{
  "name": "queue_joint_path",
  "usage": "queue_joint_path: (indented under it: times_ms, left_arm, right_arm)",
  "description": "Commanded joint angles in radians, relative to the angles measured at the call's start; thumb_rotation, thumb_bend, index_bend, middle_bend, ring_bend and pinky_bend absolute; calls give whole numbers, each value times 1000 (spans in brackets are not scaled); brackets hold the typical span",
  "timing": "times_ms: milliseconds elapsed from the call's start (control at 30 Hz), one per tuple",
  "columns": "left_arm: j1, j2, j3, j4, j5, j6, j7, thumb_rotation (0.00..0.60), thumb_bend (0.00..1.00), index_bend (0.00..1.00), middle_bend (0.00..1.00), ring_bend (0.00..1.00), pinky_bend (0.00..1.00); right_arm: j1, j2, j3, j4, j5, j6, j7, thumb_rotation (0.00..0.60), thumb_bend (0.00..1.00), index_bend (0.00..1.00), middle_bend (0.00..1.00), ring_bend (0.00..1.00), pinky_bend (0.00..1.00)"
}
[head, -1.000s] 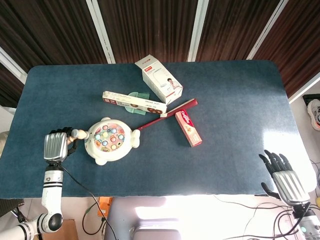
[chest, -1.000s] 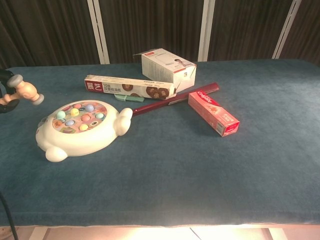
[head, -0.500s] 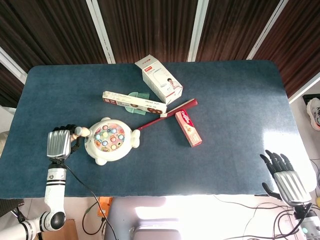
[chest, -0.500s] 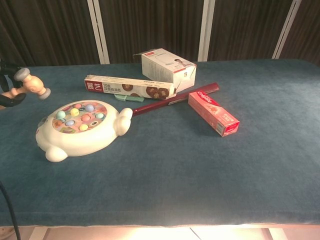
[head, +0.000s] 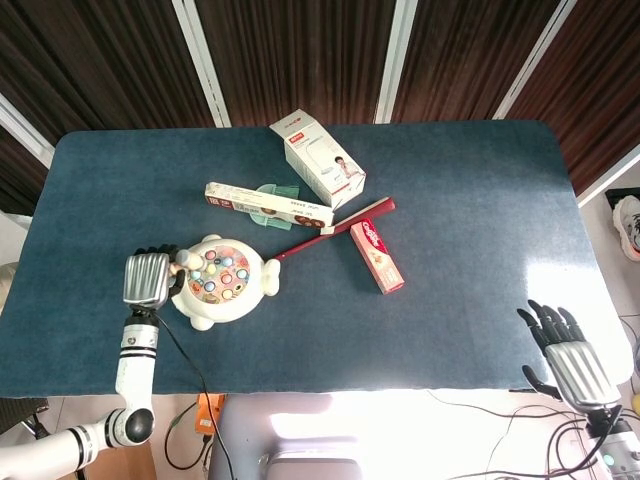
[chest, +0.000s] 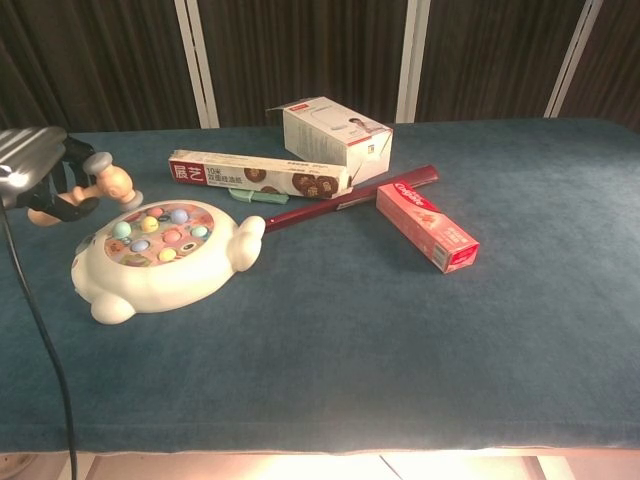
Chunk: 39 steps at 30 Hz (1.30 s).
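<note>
My left hand holds a small toy hammer with a wooden head, its head just over the left rim of a white animal-shaped whack toy with coloured pegs. My right hand hangs off the table's front right edge, fingers spread and holding nothing; the chest view does not show it.
Behind the toy lie a long biscuit box, a green item under it, a white carton, a dark red stick and a red toothpaste box on the blue table.
My left hand has moved right with the hammer, from just left of the toy to the toy's left rim. The right hand has stayed put.
</note>
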Motion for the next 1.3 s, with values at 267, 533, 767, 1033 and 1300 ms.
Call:
queue_joint_path:
  times_ms: [267, 533, 767, 1033, 1300]
  left_arm:
    - [-13, -19, 15, 39, -36, -12, 34, 600, 680, 752, 669, 503, 494]
    - [-25, -27, 33, 59, -40, -25, 58, 600, 681, 754, 670, 503, 493]
    - [-34, -31, 43, 68, -42, -32, 75, 600, 685, 760, 675, 507, 494]
    - [-47, -1, 10, 7, -45, -8, 77, 600, 686, 760, 675, 506, 493]
    - [-86, 8, -16, -54, -108, -22, 156, 600, 686, 760, 675, 506, 493]
  right_arm:
    - [0, 2, -1, 0, -1, -2, 0, 600, 289, 0, 0, 0, 0]
    - [1, 0, 0, -1, 1, -5, -6, 600, 289, 0, 0, 0, 0]
    - [1, -1, 1, -1, 2, -5, -5, 600, 289, 0, 0, 0, 0]
    - [-1, 3, 0, -1, 0, -1, 2, 600, 289, 0, 0, 0, 0]
    - [-2, 6, 0, -1, -3, 2, 7, 600, 289, 0, 0, 0, 0]
